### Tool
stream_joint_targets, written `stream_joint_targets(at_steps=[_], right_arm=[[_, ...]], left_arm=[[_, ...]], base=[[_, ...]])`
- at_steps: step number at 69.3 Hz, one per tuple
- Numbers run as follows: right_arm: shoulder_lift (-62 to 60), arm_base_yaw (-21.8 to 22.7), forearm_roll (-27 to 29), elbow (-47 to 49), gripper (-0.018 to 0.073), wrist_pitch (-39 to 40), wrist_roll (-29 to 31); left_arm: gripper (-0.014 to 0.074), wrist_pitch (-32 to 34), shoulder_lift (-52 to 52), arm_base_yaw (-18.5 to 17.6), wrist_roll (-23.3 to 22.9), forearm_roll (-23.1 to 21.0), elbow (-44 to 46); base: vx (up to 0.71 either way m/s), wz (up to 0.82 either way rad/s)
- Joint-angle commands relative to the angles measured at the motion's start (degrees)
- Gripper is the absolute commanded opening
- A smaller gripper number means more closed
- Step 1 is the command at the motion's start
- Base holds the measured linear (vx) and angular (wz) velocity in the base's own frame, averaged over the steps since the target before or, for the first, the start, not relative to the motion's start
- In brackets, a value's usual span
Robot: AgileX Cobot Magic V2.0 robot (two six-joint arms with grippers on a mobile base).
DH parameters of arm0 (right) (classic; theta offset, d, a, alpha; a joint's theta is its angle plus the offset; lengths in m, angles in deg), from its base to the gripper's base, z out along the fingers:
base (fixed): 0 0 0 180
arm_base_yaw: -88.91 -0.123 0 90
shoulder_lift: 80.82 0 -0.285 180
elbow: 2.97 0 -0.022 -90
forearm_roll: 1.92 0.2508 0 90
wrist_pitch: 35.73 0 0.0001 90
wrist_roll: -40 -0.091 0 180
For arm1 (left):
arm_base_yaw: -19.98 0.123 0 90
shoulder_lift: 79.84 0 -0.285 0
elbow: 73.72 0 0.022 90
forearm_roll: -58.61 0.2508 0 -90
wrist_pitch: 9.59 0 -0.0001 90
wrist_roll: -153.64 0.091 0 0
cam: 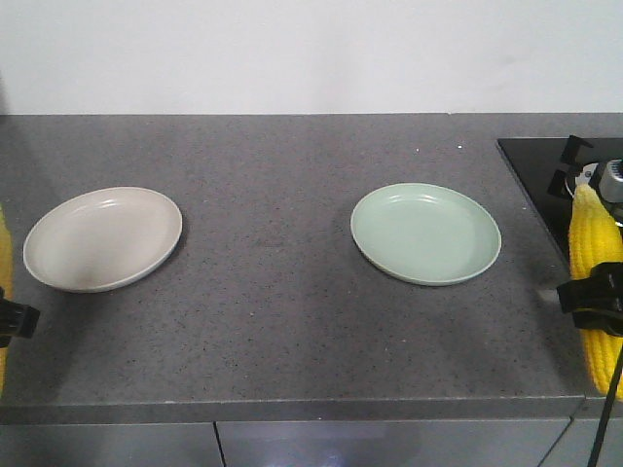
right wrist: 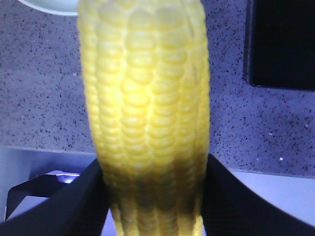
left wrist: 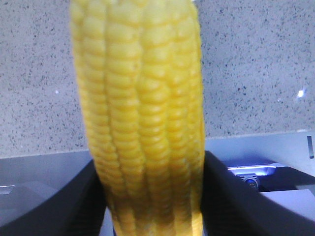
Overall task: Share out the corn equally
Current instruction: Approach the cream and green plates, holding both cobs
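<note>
Each gripper holds one yellow corn cob. At the frame's far left edge, my left gripper (cam: pixel 10 319) is shut on a corn cob (cam: pixel 4 258) that is mostly cut off. In the left wrist view that corn (left wrist: pixel 142 108) fills the middle, clamped between the black fingers (left wrist: pixel 64 206) over the counter's front edge. My right gripper (cam: pixel 596 297) is shut on another corn cob (cam: pixel 592 238), held upright at the counter's right end. The right wrist view shows this corn (right wrist: pixel 147 108) pinched between the dark fingers (right wrist: pixel 236 201). Both cobs are held apart from the plates.
A beige plate (cam: pixel 58 268) lies on the left of the grey counter (cam: pixel 282 321) and a pale green plate (cam: pixel 425 268) lies right of centre. A black cooktop (cam: pixel 540 175) sits at the back right. Grey cabinet fronts run below the counter's front edge.
</note>
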Motion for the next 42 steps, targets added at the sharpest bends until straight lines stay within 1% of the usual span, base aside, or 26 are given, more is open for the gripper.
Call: stream_joint_targets(at_steps=[1, 42], right_arm=[[-1.2, 0.5, -0.2, 1.4, 0.0244, 2.2, 0.3], [-1.2, 0.5, -0.2, 1.4, 0.0244, 2.2, 0.3]], left_arm=[[0.0217, 1.8, 0.7, 0.2, -0.2, 0.5, 1.5], [0.0217, 1.8, 0.7, 0.2, -0.2, 0.5, 1.5]], base=[[0.05, 0.00], [0.03, 0.00]])
